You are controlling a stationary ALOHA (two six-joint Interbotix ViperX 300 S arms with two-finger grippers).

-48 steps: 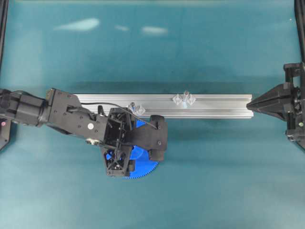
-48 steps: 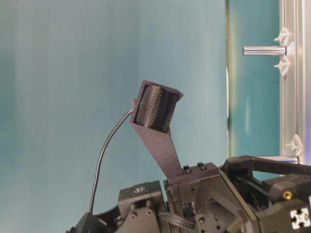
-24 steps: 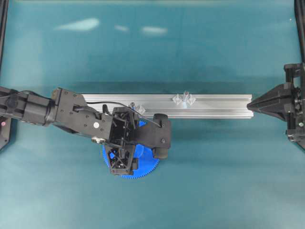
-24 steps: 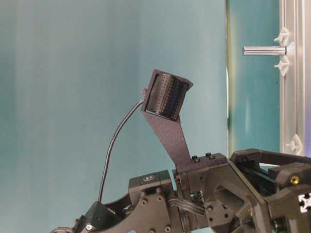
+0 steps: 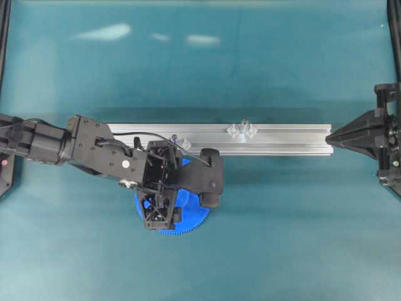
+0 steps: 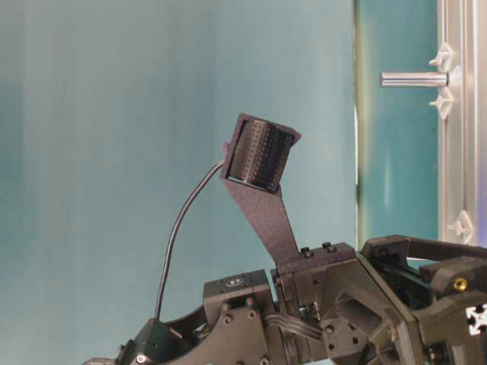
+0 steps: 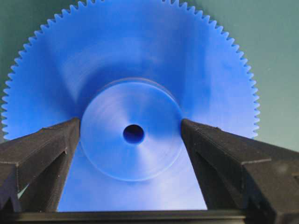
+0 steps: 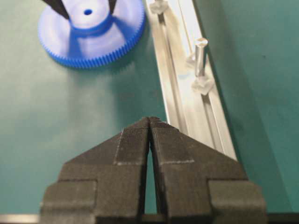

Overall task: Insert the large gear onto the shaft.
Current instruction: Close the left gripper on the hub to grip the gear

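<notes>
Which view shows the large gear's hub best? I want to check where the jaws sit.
Left wrist view: the large gear fills it, jaws flanking the raised hub. Overhead, the left arm hides most of it. The right wrist view shows it small, far off. Table-level shows none.

The whole tabletop (image 5: 282, 251) is taken in from straight above, with the rail (image 5: 276, 139) running across the middle. A low side view is given rotated a quarter turn, so the pin (image 6: 415, 78) lies sideways at top right. The blue gear (image 7: 133, 100) is filled in close by the left wrist camera, looking down. The same gear (image 8: 91, 32) and pin (image 8: 200, 56) are seen from farther off by the right wrist camera.
</notes>
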